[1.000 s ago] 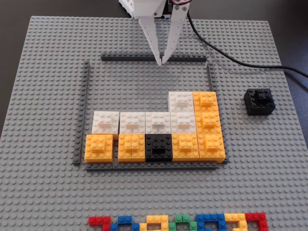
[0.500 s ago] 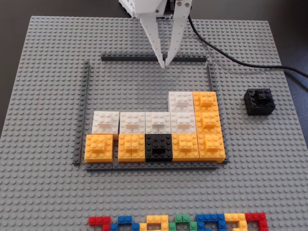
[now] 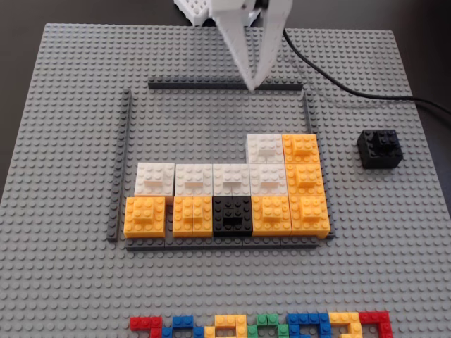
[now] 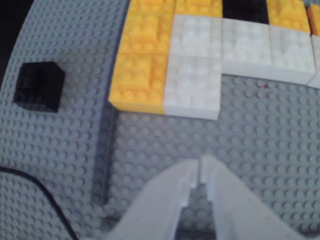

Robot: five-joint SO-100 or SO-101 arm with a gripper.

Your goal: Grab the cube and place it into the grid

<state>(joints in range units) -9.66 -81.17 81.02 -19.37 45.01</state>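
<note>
The cube, a small black block with a raised brick on top, sits on the grey baseplate to the right of the grid, outside its frame. In the wrist view it lies at the far left. The grid is a frame of thin dark-grey strips, and its right strip shows in the wrist view. My white gripper hangs over the grid's far strip with its fingers together and nothing between them. In the wrist view the gripper is shut over bare studs inside the frame.
Orange blocks, white blocks and one black block fill the grid's near rows. A row of small multicoloured bricks lines the near edge. A black cable runs across the far right of the baseplate.
</note>
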